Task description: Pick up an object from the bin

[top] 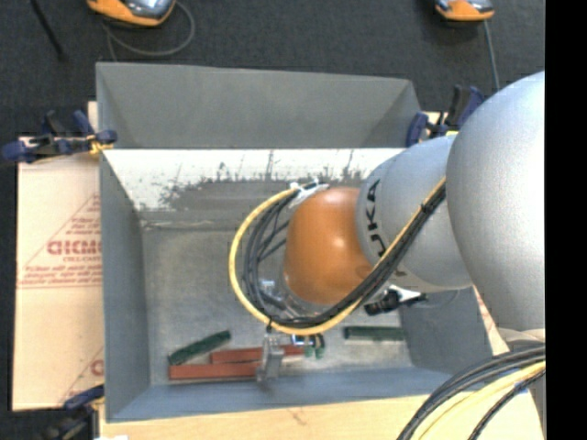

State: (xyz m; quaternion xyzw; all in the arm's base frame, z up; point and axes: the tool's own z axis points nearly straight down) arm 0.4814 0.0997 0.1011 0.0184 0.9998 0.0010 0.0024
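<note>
My gripper [271, 363] hangs low near the bin's front wall, under the arm's orange cover. It is right over a long red-brown bar [220, 365] that lies flat along the front of the bin floor, and it hides the bar's right part. A dark green flat strip [198, 345] lies tilted just left of the gripper, above the bar's left end. A small green piece [316, 347] shows just right of the gripper.
Another dark green strip [374, 334] lies on the floor at the front right, beside the arm. The arm with its cables covers the bin's middle and right. The front wall stands close behind the gripper.
</note>
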